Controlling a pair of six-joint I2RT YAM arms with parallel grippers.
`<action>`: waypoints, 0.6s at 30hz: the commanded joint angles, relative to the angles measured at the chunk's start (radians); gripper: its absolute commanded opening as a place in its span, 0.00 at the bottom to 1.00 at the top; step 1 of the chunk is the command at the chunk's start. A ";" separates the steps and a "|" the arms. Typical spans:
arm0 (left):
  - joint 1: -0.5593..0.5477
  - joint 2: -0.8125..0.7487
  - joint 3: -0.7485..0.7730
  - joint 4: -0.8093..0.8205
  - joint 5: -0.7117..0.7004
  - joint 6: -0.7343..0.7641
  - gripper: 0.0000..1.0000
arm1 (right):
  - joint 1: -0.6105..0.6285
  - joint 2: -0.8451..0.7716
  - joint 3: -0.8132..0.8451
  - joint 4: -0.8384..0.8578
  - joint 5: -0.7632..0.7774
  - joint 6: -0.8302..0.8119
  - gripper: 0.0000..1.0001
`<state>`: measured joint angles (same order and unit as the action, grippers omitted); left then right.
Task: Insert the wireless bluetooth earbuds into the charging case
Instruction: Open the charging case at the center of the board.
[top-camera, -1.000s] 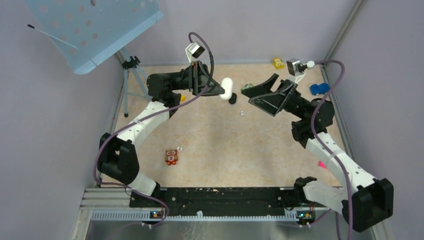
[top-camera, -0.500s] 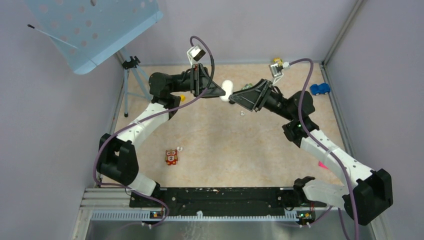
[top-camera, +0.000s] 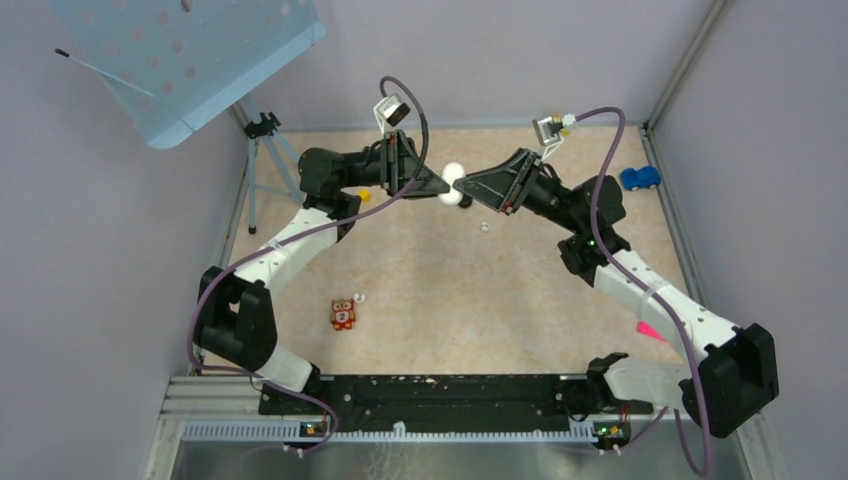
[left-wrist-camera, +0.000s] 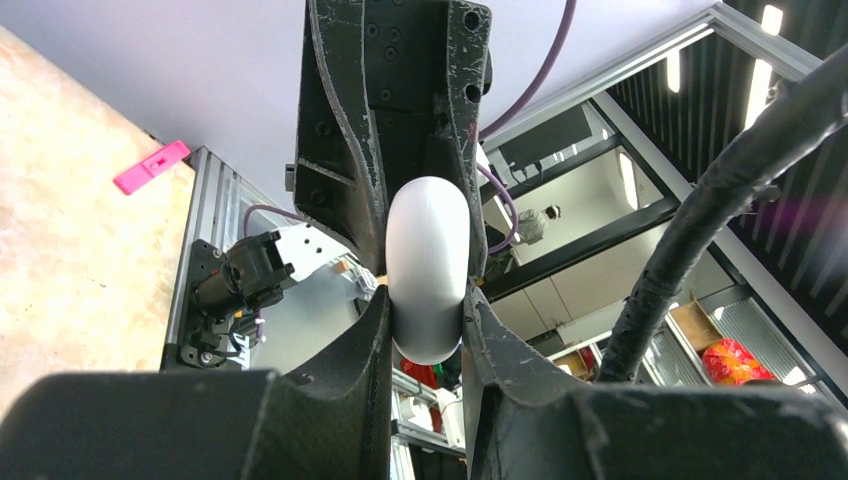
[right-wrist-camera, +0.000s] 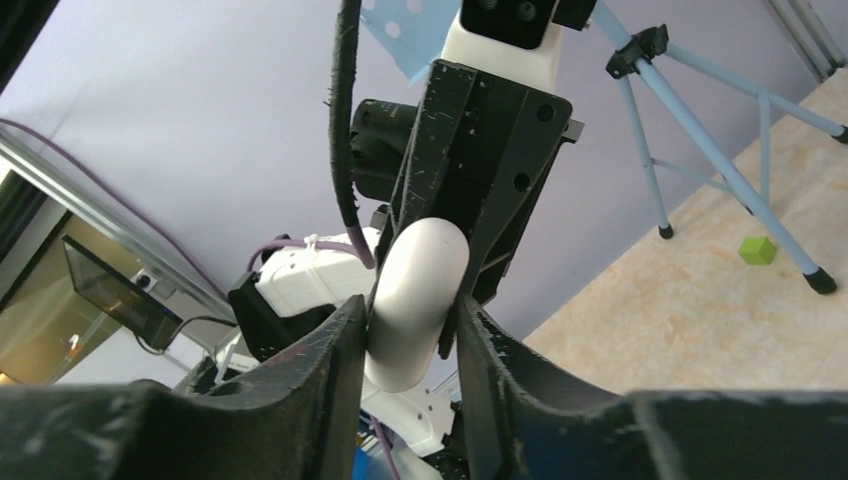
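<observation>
1. Beige tabletop under lilac walls: the charging case (top-camera: 452, 183) hangs in the air above its far middle.
2. The left gripper (left-wrist-camera: 427, 305) pinches the case. The right gripper (right-wrist-camera: 410, 335) meets it from the opposite side, its fingers seemingly pressed on it too.
3. The case's long axis runs crosswise to both grippers' reach, not arm to arm.
4. One white earbud (top-camera: 484, 226) lies on the table just near-right of the case, probably handiest for the right arm.
5. A second white earbud (top-camera: 360, 296) lies well apart, near-left of the case.
</observation>
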<state>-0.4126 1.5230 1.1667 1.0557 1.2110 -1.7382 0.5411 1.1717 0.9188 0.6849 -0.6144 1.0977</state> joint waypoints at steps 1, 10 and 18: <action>-0.005 -0.025 0.018 0.100 0.004 -0.022 0.00 | 0.005 -0.013 0.003 0.047 0.011 0.012 0.32; -0.005 0.029 0.043 0.392 -0.043 -0.259 0.00 | -0.086 0.039 -0.208 0.497 -0.068 0.308 0.66; -0.004 0.008 0.024 0.319 -0.036 -0.198 0.00 | -0.097 0.033 -0.207 0.644 -0.126 0.336 0.72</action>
<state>-0.4141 1.5517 1.1706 1.3293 1.1919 -1.9408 0.4549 1.2274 0.6937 1.1389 -0.6918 1.3983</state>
